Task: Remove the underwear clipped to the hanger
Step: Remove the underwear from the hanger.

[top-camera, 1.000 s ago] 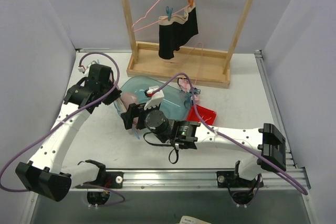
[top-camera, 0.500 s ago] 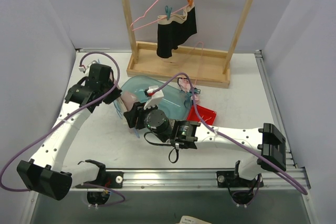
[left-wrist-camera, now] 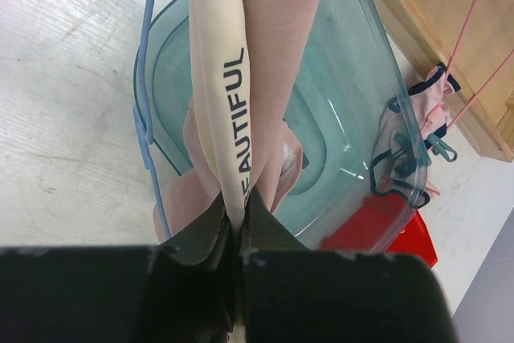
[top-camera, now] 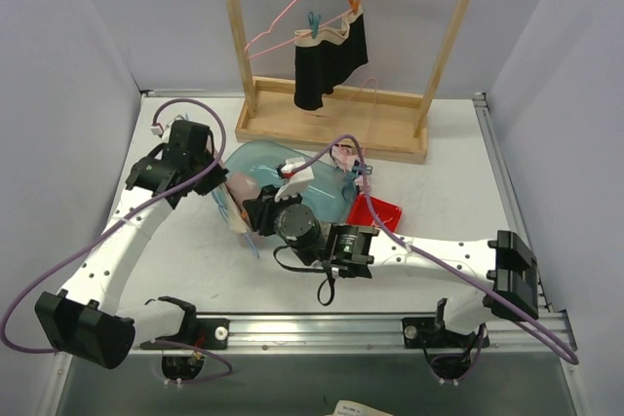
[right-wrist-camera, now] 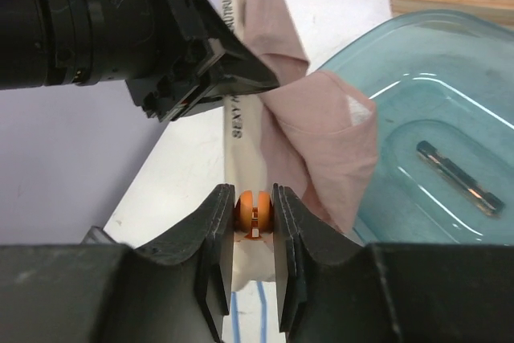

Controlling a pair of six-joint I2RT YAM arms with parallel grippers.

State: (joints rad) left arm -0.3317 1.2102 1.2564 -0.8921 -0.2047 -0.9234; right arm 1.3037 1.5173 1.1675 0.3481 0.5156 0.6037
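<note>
The right gripper [right-wrist-camera: 253, 202] has its jaws pressed on both sides of a small orange plastic clothespin [right-wrist-camera: 254, 219], which sits on the cream lettered waistband of the pale pink cloth briefs [right-wrist-camera: 321, 134]. Further along the same waistband, the left gripper [left-wrist-camera: 237, 216] is clamped tight on the band, so the cloth is stretched between the two. A thin blue wire hanger [left-wrist-camera: 148, 78] runs alongside. All this is at the near left rim of the translucent teal plastic tub [right-wrist-camera: 418, 38], with part of the briefs draped over that rim.

The step in hand looks like unpegging these briefs. Next, the right jaws probably need to squeeze the peg open and draw it off the band, while the left holds the cloth steady.

Beyond the tub, the black cloth briefs [top-camera: 330, 60] hang pegged to a pink wire hanger [top-camera: 292, 18] on the tall wooden rack [top-camera: 234, 36], so that pair is not yet done.
</note>
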